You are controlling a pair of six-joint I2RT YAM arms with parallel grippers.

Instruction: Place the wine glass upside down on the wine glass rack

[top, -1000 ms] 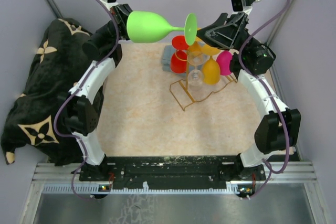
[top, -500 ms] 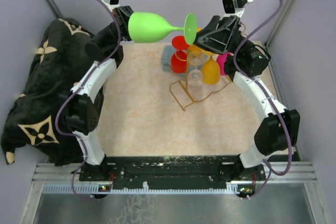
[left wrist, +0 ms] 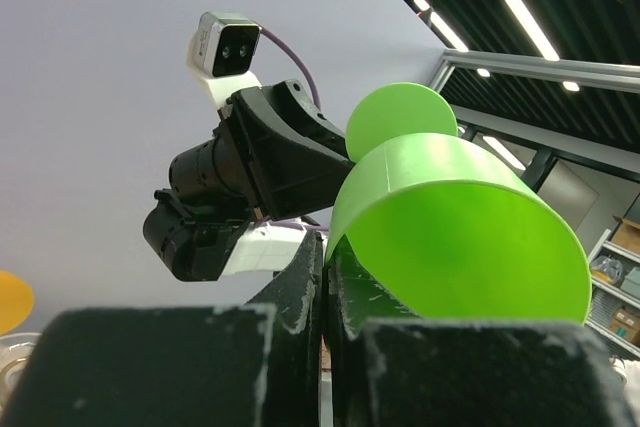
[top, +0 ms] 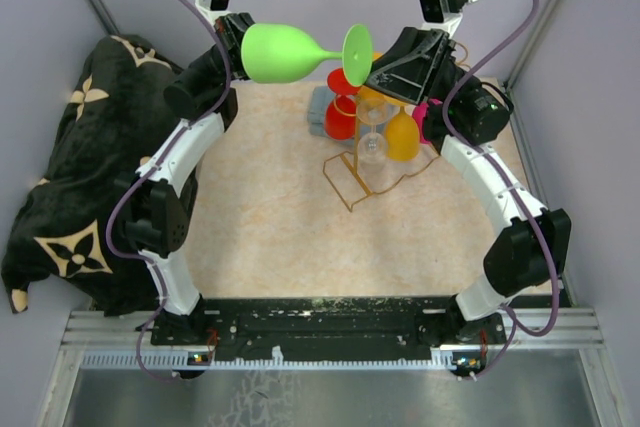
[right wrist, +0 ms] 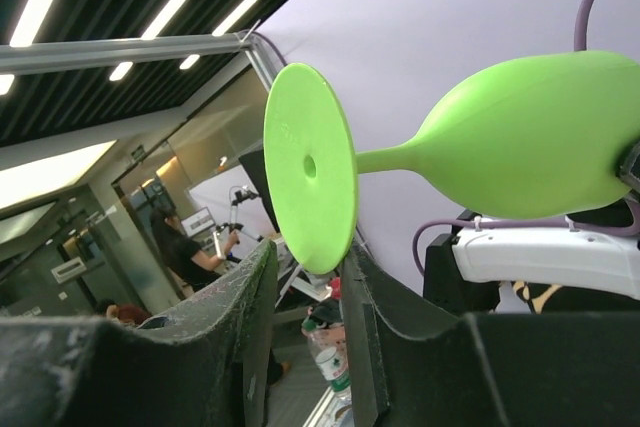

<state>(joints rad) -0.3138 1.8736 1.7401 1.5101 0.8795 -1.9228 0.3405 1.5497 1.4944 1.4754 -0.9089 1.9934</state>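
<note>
Your left pincer [left wrist: 326, 287] pinches the green wine glass [top: 280, 52] by its rim, stem level and pointing at your right pincer [right wrist: 308, 259], whose narrow jaws straddle the foot [right wrist: 305, 162], grip unclear.

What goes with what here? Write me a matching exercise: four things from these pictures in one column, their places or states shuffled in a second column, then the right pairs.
Things
1. green wine glass
2. wine glass rack
3. black patterned cloth
4. left arm's fingers

Places or states
A. heaped at the far left of the top view
B. shut on a glass rim
C. held sideways in the air
D. standing on the beige mat, coloured glasses hanging from it

Pairs: 1-C, 2-D, 3-A, 4-B
</note>
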